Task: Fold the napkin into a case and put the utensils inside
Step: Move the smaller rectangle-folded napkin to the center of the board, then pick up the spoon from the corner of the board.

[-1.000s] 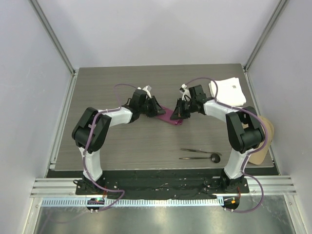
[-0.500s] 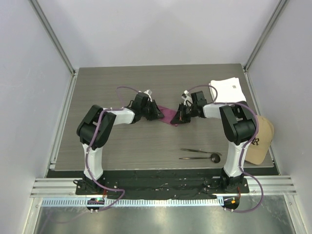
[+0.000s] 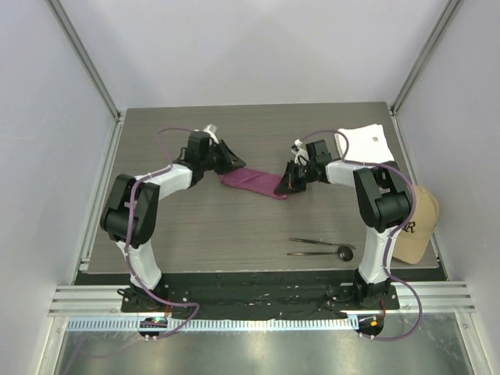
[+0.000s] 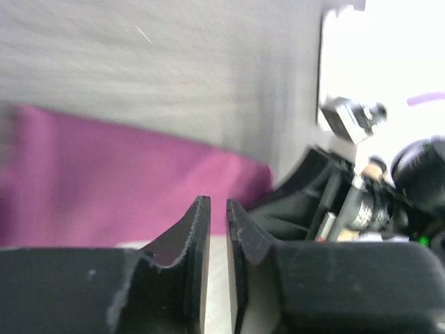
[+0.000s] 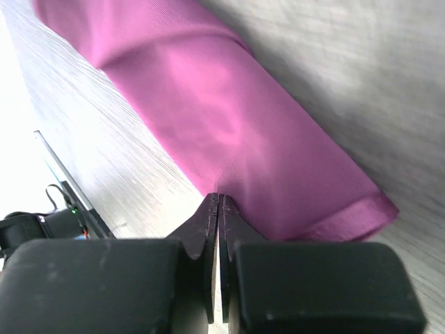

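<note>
The magenta napkin [image 3: 254, 181] lies on the table as a long narrow folded strip, a flat case shape. My left gripper [image 3: 229, 164] sits just off its left end, its jaws a narrow gap apart and empty; in the left wrist view [image 4: 217, 203] the napkin [image 4: 104, 188] lies beyond the tips. My right gripper [image 3: 291, 181] is at the strip's right end, shut on the napkin's edge [image 5: 229, 125], and the cloth puckers at its tips [image 5: 219, 198]. The two dark utensils lie near the front right: a thin piece [image 3: 312, 241] and a spoon [image 3: 322, 253] with a round black head.
A thicker white cloth [image 3: 367, 144] lies at the back right corner. A tan cap [image 3: 416, 223] hangs over the table's right edge. Grey walls and metal frame posts enclose the table on three sides.
My left gripper moved left and back, away from the napkin. The napkin hardly changed, but its left part is now uncovered. My right gripper stayed at its right end.
</note>
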Robot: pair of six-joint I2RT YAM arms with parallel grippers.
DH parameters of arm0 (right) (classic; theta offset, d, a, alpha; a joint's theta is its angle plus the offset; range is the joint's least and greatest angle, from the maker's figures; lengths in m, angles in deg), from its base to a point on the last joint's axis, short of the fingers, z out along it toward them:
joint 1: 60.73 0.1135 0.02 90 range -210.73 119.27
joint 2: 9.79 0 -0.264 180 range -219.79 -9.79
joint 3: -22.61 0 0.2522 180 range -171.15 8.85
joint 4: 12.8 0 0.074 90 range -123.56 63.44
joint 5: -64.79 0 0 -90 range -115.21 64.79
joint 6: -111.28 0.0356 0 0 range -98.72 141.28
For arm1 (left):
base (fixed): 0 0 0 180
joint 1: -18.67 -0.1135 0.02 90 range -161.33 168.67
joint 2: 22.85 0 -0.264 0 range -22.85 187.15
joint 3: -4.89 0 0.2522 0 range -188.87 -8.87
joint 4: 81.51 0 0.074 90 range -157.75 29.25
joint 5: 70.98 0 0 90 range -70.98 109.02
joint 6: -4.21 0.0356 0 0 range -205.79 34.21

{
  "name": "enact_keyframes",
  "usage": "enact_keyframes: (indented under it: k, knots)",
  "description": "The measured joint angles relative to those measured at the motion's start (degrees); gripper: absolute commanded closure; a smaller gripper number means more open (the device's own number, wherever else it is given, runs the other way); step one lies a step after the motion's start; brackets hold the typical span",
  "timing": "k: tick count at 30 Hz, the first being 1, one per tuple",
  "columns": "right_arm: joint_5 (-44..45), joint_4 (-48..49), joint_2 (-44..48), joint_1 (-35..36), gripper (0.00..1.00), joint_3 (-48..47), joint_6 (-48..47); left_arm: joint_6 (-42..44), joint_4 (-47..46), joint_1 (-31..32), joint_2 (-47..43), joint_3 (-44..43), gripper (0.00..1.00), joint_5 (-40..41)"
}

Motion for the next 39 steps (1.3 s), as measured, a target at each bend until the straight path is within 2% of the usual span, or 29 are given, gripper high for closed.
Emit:
enact_keyframes:
  k: [6,12,22,25,26,28,29,30,31,35,36,39]
  knots:
    - [-0.96,-0.15,0.0,-0.02,0.93,-5.31,1.68,-0.96,-0.33,-6.54,-0.31,1.22,0.85,-0.26]
    - [-1.79,0.96,-0.02,-0.04,0.94,-5.88,2.69,-0.76,-0.37,-6.78,1.33,3.08,0.85,-0.04]
    - [-2.32,3.32,-2.4,-0.09,0.93,0.46,2.97,0.24,-2.27,-6.82,3.5,8.0,0.84,0.59]
    - [-2.71,3.52,-2.54,-0.09,0.84,0.46,2.71,0.96,-2.62,-6.82,3.48,8.0,0.73,0.79]
    - [-2.73,3.48,-2.51,-0.09,0.72,0.42,2.58,1.2,-2.58,-6.75,3.34,7.93,0.67,0.74]
    - [-2.16,2.62,-1.64,-0.04,0.63,0.42,2.34,2.47,-1.38,-6.19,2.34,7.61,0.61,1.29]
    - [-1.42,1.55,-0.59,0.0,0.53,0.42,2.03,3.39,0.17,-5.75,1.22,7.34,0.56,2.01]
    - [0.09,0.2,1.03,0.04,0.5,0.44,1.77,4.09,1.79,-5.07,-0.35,7.23,0.54,2.99]
    - [1.81,-1.49,3.02,0.02,0.41,0.48,1.73,4.94,3.21,-4.52,-1.95,7.19,0.53,3.93]
    - [9.22,-7.41,14.29,-0.11,0.27,1.25,2.32,8.2,8.44,1.25,-11.61,6.75,0.51,8.57]
    - [11.52,-9.14,18.36,-0.39,0.01,1.81,2.69,9.03,8.9,3.74,-14.05,6.62,0.51,9.49]
    - [13.6,-13.25,27.08,-2.89,0.0,3.61,3.65,13.09,7.48,13.4,-20.17,7.21,0.53,11.28]
